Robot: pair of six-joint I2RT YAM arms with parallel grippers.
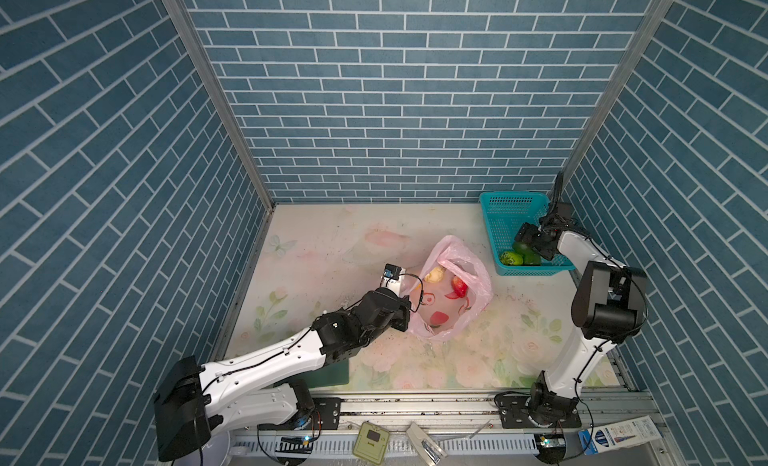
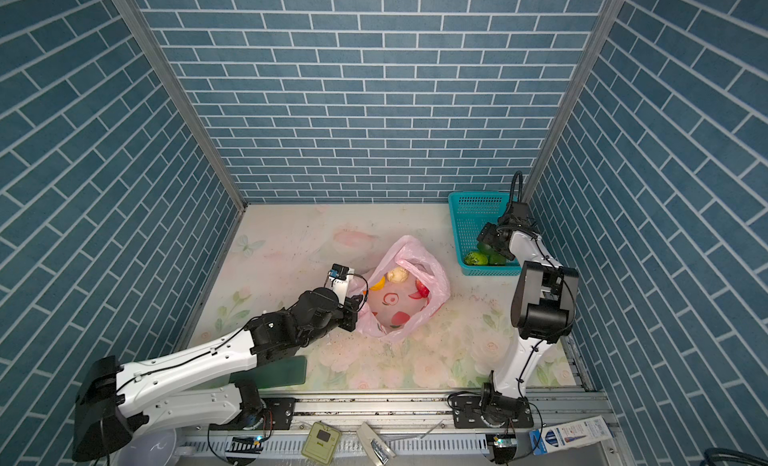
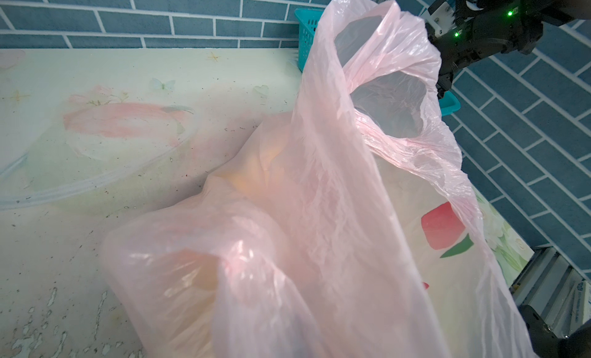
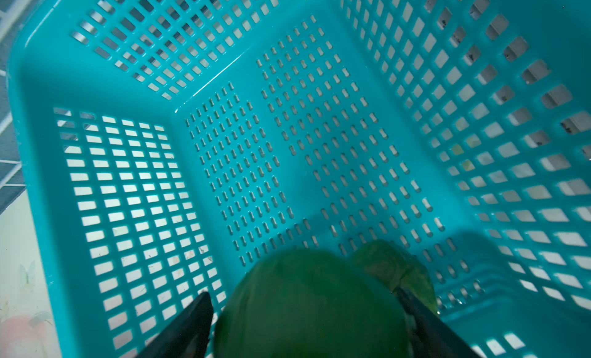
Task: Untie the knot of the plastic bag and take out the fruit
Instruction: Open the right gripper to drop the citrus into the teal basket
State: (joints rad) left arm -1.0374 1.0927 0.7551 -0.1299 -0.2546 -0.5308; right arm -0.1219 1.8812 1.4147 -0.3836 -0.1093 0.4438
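Plastic bag (image 1: 478,289) sits approx mid-table (image 1: 332,243), mouth gaping upward. Your L gripper (image 1: 408,308) is at the bag's rim on the side twd the table's left edge. Jaws pressed together, pinching the thin pink film. L wrist view: film runs taut right up to the lens.

Inside bag: whitish fruit (image 1: 434,274), red fruit (image 1: 459,286), orange one part-hidden.

Teal basket (image 1: 498,218) stands in table's far right corner. Your R gripper (image 4: 302,294) is down inside it at the near end. Jaws spread, dark green fruit (image 4: 307,327) between them, w/ a sliver of gap at one finger. Light green fruit (image 1: 510,258) lies just beside, by basket's near wall.
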